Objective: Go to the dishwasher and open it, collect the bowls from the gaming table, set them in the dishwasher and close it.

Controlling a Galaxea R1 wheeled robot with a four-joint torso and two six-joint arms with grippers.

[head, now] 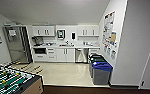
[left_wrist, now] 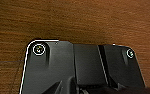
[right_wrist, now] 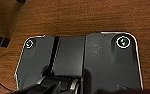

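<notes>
Silver-grey, the dishwasher (head: 79,55) is sitting closed under the far worktop (head: 66,46), ahead of you. Both your wrists are facing brown wooden floor (left_wrist: 73,20); I cannot tell either gripper's state.

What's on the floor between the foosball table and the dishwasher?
In the head view, mostly bare pale floor separates the foosball table from the dishwasher. A few rod-like things stick out over it from the table's far side.

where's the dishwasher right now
In the head view the dishwasher sits under the counter at the far wall, right of the white cabinet doors and behind the lidded bins.
</notes>
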